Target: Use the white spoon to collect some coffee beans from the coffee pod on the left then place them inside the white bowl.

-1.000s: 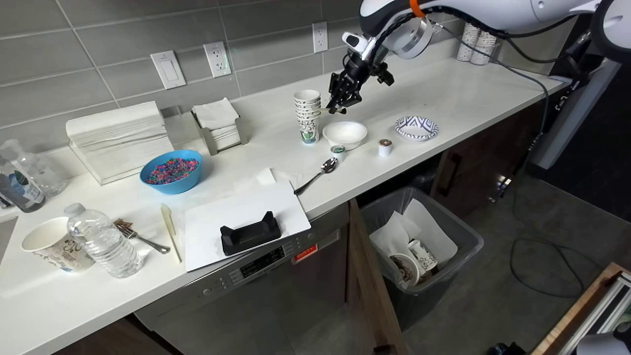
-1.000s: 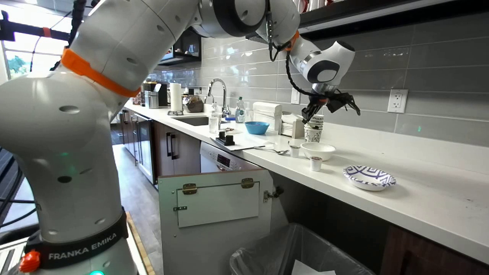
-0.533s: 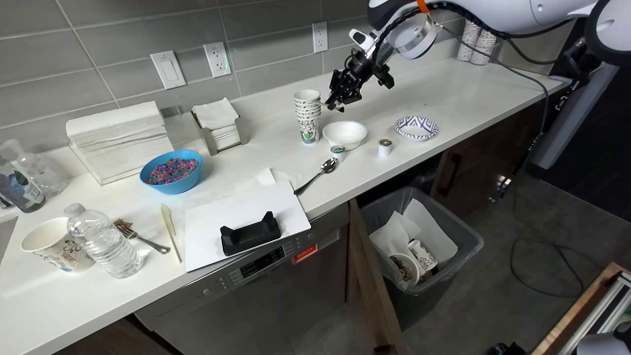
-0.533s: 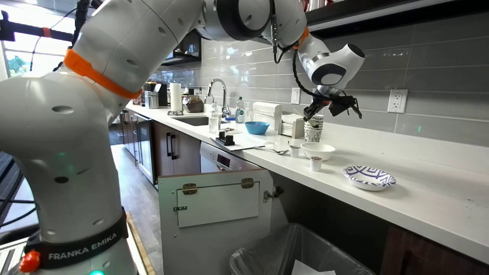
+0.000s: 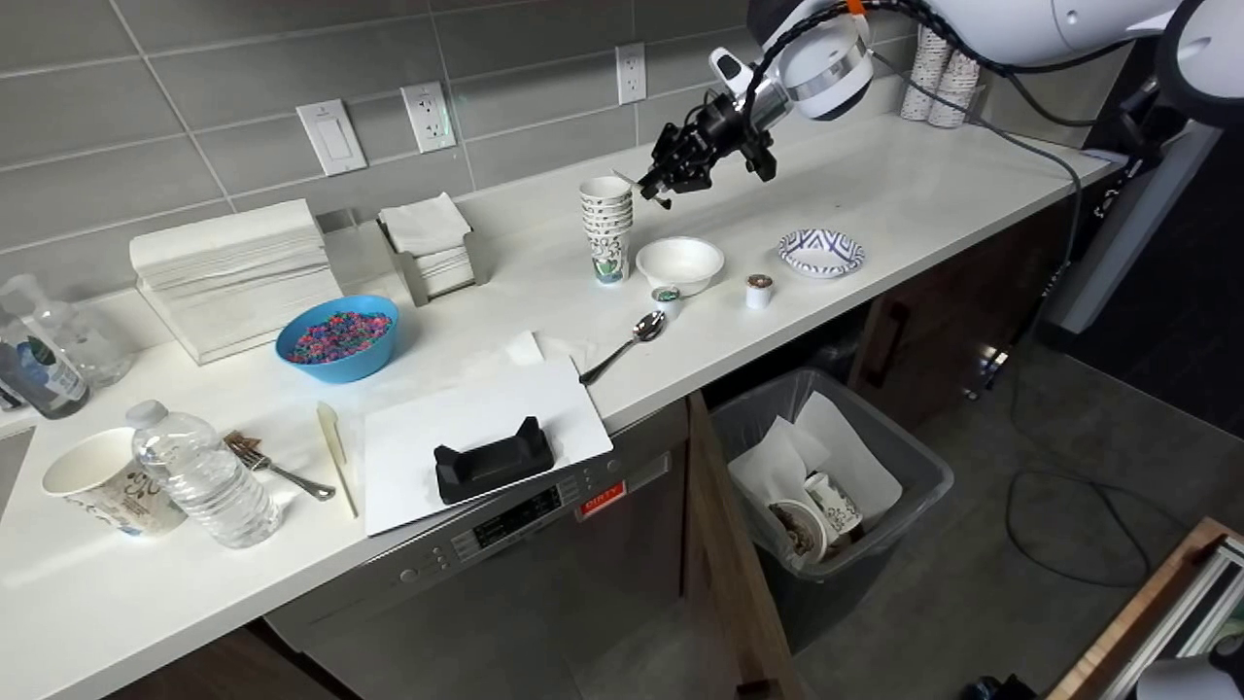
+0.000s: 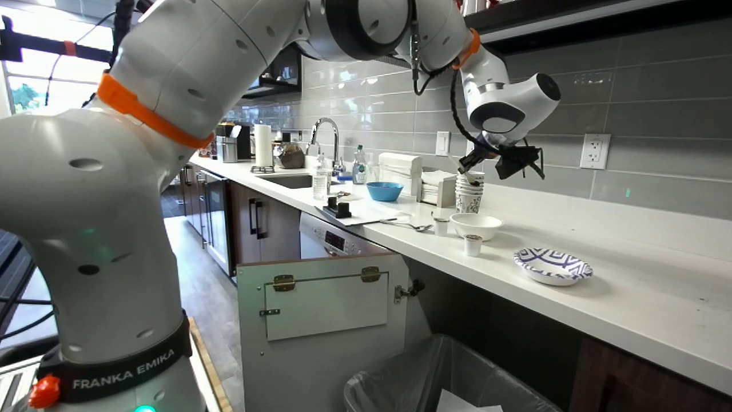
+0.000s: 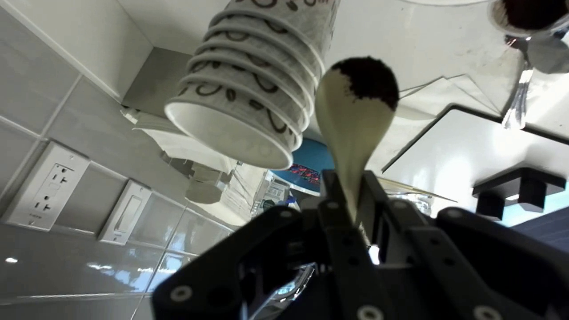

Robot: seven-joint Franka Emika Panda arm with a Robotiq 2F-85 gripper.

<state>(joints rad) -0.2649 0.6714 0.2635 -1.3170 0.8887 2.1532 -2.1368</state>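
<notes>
My gripper (image 5: 653,190) is shut on the cream-white spoon (image 7: 351,120), seen also in an exterior view (image 6: 473,181). Dark coffee grounds (image 7: 372,80) sit in its scoop. The spoon is tilted, handle end up, scoop end down. It is held in the air beside the cup stack, higher than the white bowl (image 5: 680,261). I cannot tell if it is over the bowl. Only the bowl's rim (image 7: 449,2) shows in the wrist view. A coffee pod with a green lid (image 5: 666,297) stands at the bowl's front left. A second pod (image 5: 758,291) stands to its right.
The stack of paper cups (image 5: 607,238) stands close to the spoon, left of the bowl. A patterned bowl (image 5: 821,257) is at the right. A metal spoon (image 5: 622,345) lies in front. A blue bowl (image 5: 358,367) and a water bottle (image 5: 204,476) are farther left.
My gripper has risen slightly and its wrist has swung right in both exterior views. The spoon, still held, has tilted so that its handle end points up and its scoop end down.
</notes>
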